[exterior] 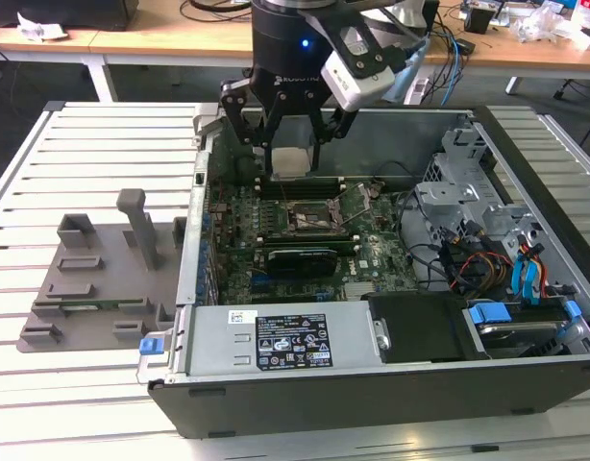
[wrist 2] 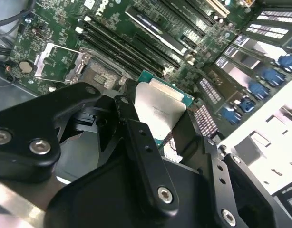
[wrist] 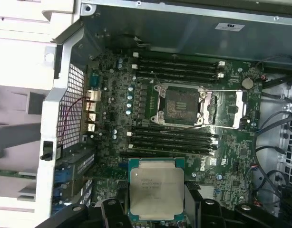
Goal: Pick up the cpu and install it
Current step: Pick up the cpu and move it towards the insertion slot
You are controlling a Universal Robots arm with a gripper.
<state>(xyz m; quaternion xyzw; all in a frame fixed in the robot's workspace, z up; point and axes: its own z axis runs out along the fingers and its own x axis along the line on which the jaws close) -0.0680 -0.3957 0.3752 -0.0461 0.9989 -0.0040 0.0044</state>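
**Gripper [wrist 2: 156,121] pinches cpu [wrist 2: 160,107] above the board [wrist 2: 184,28]**

Second wrist view: black fingers [wrist 2: 141,152] sit closest to the lens. The jaws are closed onto the cpu, one at each of two opposite edges, so the chip sits between them, clear of the board. Its pale silver-grey lid faces the camera, ringed by a thin green rim. Beyond it lie dark memory slots [wrist 2: 112,45] and the socket [wrist 2: 98,71], with its metal frame [wrist 2: 53,61] swung open.

First wrist view: the cpu [wrist: 157,192] is seen flat-on. It is a square chip with a dull silver lid carrying faint print and a green border all round. Black finger parts [wrist: 110,211] flank it on both sides. The socket [wrist: 181,104] is open and bare, well apart from the chip, with a bank of memory slots [wrist: 174,137] between them.

Exterior view: in the upper middle of the frame the gripper [exterior: 290,154] hangs inside the open case [exterior: 289,327]. The cpu [exterior: 291,161] shows as a pale square between the fingers, above the board and just beyond the socket [exterior: 309,213]. A grey plate [exterior: 93,279] lies on the table at the exterior view's left.
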